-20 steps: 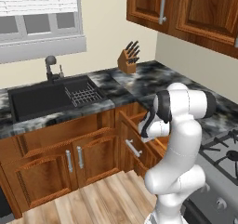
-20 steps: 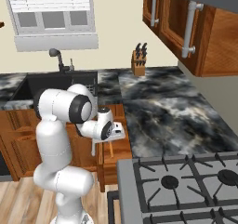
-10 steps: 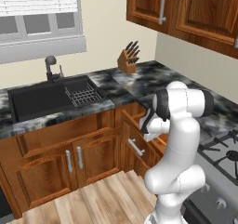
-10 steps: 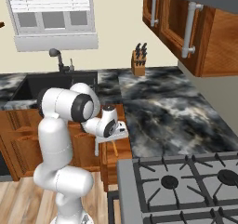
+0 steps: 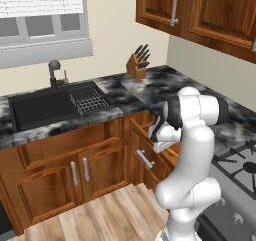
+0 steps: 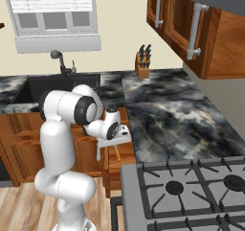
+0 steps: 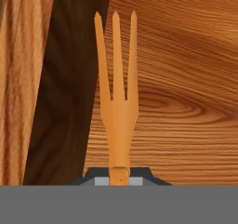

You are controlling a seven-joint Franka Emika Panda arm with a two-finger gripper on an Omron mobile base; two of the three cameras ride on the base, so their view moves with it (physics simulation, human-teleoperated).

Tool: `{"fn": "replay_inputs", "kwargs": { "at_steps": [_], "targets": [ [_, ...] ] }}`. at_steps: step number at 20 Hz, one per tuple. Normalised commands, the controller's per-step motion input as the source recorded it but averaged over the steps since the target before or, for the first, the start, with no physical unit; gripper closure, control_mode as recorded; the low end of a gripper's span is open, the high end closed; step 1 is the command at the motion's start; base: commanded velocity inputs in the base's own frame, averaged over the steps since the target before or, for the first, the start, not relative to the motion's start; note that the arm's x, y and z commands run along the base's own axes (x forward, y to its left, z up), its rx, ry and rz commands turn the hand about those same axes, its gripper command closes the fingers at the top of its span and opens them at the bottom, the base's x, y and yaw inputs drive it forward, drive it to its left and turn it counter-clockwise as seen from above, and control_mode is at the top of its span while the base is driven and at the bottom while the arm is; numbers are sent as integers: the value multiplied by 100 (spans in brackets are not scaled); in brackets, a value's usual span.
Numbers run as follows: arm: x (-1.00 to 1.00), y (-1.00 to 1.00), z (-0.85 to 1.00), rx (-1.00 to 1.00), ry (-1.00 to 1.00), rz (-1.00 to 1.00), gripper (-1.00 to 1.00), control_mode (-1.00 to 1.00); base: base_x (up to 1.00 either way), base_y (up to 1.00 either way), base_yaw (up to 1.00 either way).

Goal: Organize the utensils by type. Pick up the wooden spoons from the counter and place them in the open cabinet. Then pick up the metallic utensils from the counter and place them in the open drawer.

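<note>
Left base view: your gripper (image 5: 161, 135) hangs low over the open drawer (image 5: 150, 152), wrist bent down to clear the counter (image 5: 125, 97) edge. Jaw state can't be read here.

Right base view: hand sits just above the drawer box, a thin orange-brown stick (image 6: 116, 152) pointing down into it.

Hand view: jaws closed narrow on the handle of the wooden fork (image 7: 117, 97), tines fwd, over light wood lining. Judgement: wooden item belongs in the cabinet, not here; re-check your target before release.

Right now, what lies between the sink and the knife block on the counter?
Bare marble counter between sink and knife block, in the left base view.
</note>
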Motion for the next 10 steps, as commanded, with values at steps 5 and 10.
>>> {"fn": "replay_inputs", "kwargs": {
  "at_steps": [5,10],
  "targets": [
    [-7,51,-41,0,0,-13,100,-100,0,0,0],
    [-3,54,-42,0,0,-16,100,-100,0,0,0]
  ]
}}
